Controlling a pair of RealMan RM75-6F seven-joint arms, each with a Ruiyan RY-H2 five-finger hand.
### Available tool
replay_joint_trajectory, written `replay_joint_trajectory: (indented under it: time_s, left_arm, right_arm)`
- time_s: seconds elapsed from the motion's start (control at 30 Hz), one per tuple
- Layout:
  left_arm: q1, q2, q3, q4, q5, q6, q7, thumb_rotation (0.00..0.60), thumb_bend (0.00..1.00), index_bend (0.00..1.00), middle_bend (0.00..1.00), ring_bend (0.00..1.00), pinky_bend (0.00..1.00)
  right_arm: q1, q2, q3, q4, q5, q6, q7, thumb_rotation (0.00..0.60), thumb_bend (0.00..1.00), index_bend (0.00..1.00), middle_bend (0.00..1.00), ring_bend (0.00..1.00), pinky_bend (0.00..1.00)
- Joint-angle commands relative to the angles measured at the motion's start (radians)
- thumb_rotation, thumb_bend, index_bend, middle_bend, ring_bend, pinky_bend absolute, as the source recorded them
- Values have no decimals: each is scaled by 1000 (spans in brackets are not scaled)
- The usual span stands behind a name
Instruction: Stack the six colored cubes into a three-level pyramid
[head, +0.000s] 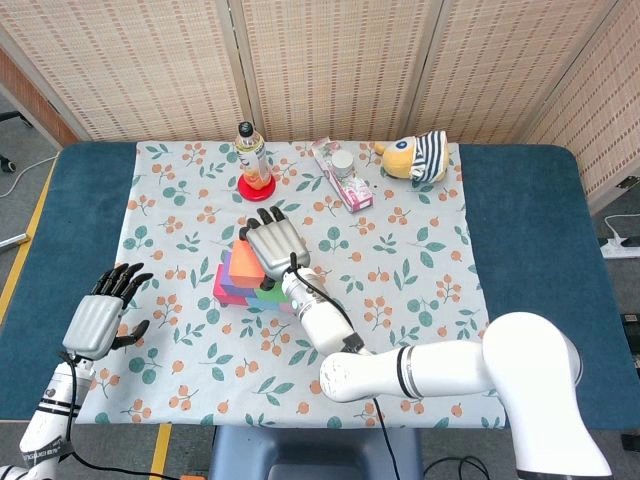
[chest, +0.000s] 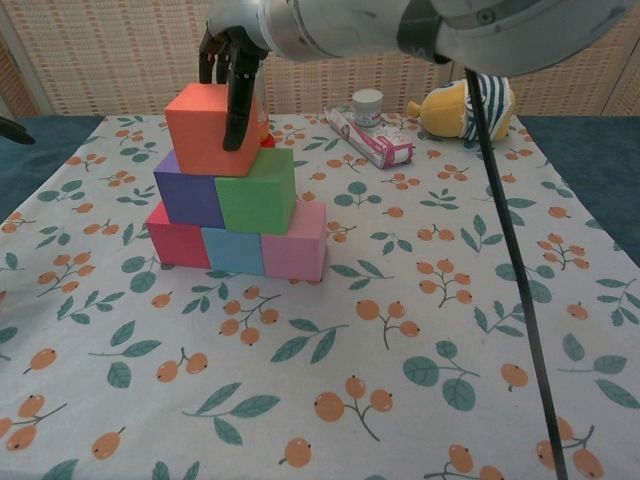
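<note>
My right hand (chest: 232, 58) grips the orange cube (chest: 205, 135) from above, thumb on its front face and fingers behind it. The cube sits slightly tilted on top of the purple cube (chest: 185, 195) and the green cube (chest: 255, 195). Below these stand the red cube (chest: 172, 245), light blue cube (chest: 230, 250) and pink cube (chest: 295, 245) in a row. In the head view my right hand (head: 272, 243) covers only part of the orange cube (head: 238, 266). My left hand (head: 100, 315) hovers far to the left, fingers spread, holding nothing.
Behind the stack a bottle (head: 251, 150) stands on a red base. A pink tube package (chest: 375, 140), a white jar (chest: 367, 103) and a striped plush toy (chest: 465, 105) lie at the back right. A floral cloth (chest: 400, 330) covers the table.
</note>
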Motion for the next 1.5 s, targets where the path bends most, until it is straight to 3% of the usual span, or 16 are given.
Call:
replay_joint_trajectory:
  time_s: [0.03,0.2,0.37,0.47,0.73,0.97,1.17,1.33,1.5]
  left_arm:
    - [0,0,0,1,0,0,-1,600,338,153,48,2,101]
    - [0,0,0,2,0,1,-3,600,338,153,48,1,101]
    - [0,-2,1,5,2,0,-6,600,335,152,47,0,101]
    - [0,-2,1,6,3,1,-7,600,337,152,47,0,101]
    - [-1,-1,2,3,7,0,-5,600,338,152,47,0,102]
    - [-13,3,7,14,14,-25,-37,600,337,153,50,0,101]
    - [-38,-8,15,31,34,-64,-67,600,334,153,51,0,100]
    - [-74,-35,13,50,41,-108,-62,600,334,153,48,0,93]
    - [-113,-70,8,65,32,-160,-44,600,333,148,32,0,80]
  right_arm:
    - [0,-2,3,0,3,1,-6,600,0,360,150,27,0]
    - [0,-8,6,4,11,4,-17,600,0,325,150,27,0]
    - [-5,-7,10,-2,9,-1,-21,600,0,128,150,27,0]
    - [-7,-6,12,-6,4,0,-22,600,0,59,150,26,0]
    - [-20,5,26,-26,-4,5,-7,600,0,1,150,27,0]
    - [-145,129,22,-160,-107,13,108,600,0,0,148,21,0]
    - [-292,223,-18,-221,-257,-6,251,600,0,0,147,18,0]
    - [-398,206,-78,-165,-395,-24,368,600,0,0,146,17,0]
    - [-459,135,-93,-57,-481,-70,494,600,0,0,140,15,0]
